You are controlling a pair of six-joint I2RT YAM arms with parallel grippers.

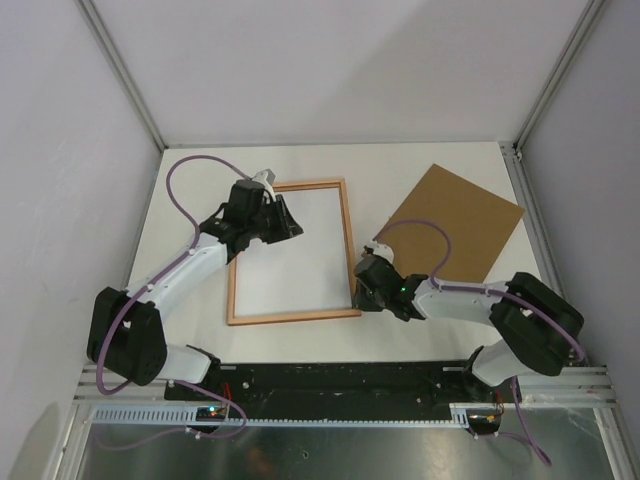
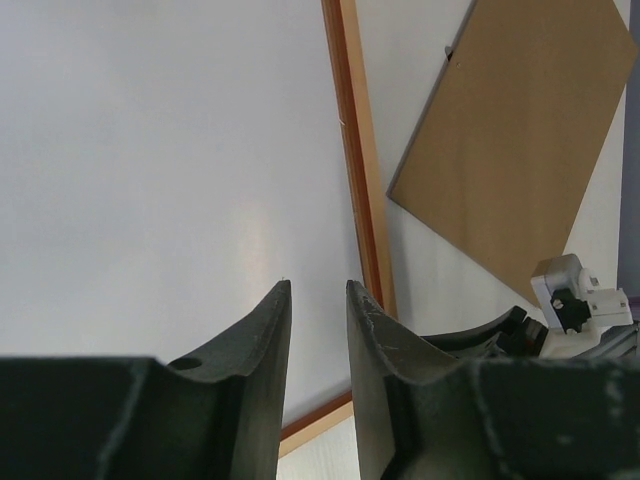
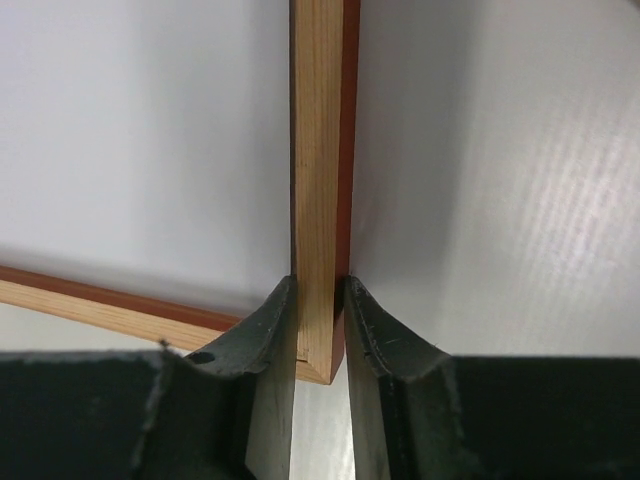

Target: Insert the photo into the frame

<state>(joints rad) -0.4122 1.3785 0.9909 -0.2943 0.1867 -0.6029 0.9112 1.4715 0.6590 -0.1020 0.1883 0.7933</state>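
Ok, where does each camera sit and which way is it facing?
Top external: above and behind the bases, looking down on the table; left arm and right arm show, with the frame and brown board.
Left wrist: over the frame's inside, facing its right rail and the board; left jaws at the bottom, slightly apart, empty.
Right wrist: low at the frame's near right corner, looking along the rail; right jaws clamp it.
Shared: top and left wrist both show that rail and the board.

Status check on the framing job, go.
Right gripper clamped on frame rail near corner. Left gripper barely open, empty, over frame's inside. Photo not made out. Brown board lies apart, right of frame.
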